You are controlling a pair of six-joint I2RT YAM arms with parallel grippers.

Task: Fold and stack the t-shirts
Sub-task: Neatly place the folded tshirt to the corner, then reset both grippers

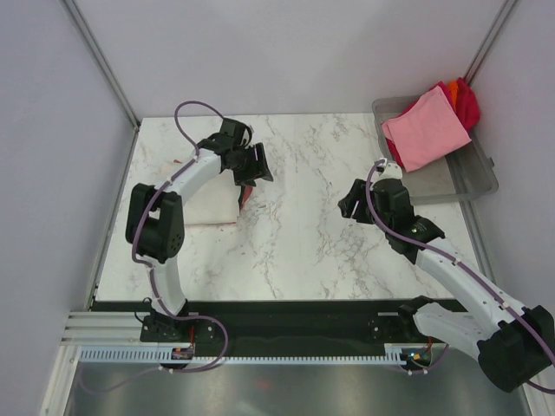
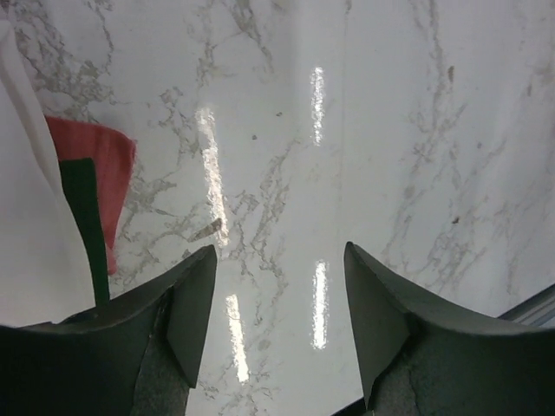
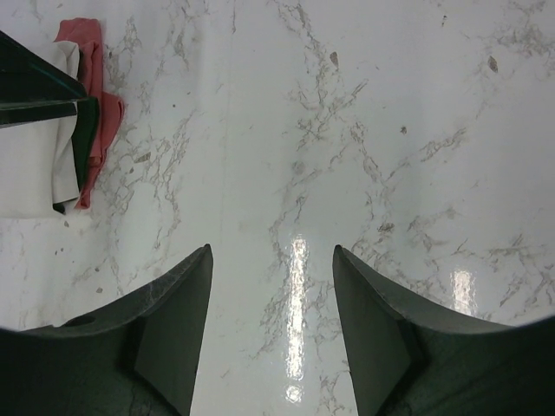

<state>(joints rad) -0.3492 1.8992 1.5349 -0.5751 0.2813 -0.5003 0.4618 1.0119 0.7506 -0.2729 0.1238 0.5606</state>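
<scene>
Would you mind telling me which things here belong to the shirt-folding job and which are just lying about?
Job: white shirt, green shirt and brick-red shirt stacked at left; pink shirt and bright red cloth in the bin; left gripper, right gripper, both open and empty.
Just there: bin, table.

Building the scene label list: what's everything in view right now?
folded cream-white cloth t-shirt: 1, cream-white, top of stack, table left
dark green cloth t-shirt: 1, green, edge showing beneath
brick-red cloth t-shirt: 1, red, edge showing, lowest
pink cloth garment: 1, pink, topmost in bin
red and orange cloth: count unclear, under the pink
grey plastic bin: 1, grey, far right
white marble table: 1
left gripper: black, beside stack, jaws open
right gripper: black, over bare marble, jaws open
</scene>
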